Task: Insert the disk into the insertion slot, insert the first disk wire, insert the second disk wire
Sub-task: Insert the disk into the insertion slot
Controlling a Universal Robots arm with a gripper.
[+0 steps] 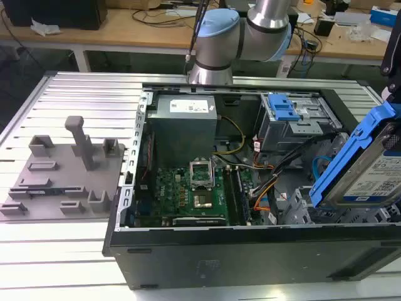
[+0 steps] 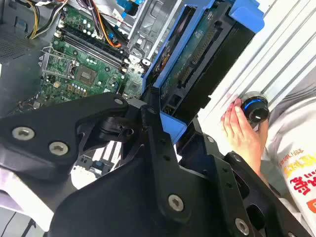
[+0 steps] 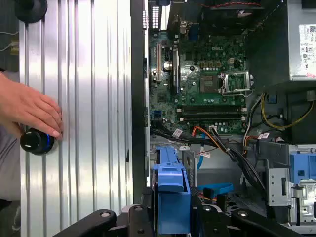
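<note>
Exterior view: ribbed aluminium worktop (image 1: 75, 94) carrying an open computer case (image 1: 188, 251) at centre, grey fixture plate (image 1: 62, 175) toward the edge at the exterior view's left, wooden benches (image 1: 156, 19) with cables behind. Disk (image 1: 369, 179) held tilted over the case's end at the exterior view's right. In both wrist views, gripper (image 3: 170, 219) (image 2: 160, 123) clamped tight on the disk's blue frame. Hand (image 3: 29, 111) resting on a black knob (image 3: 35, 141) near the worktop's edge.

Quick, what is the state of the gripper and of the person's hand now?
Gripper: shut on the disk.
Person's hand: flat, fingers on a black knob.
</note>
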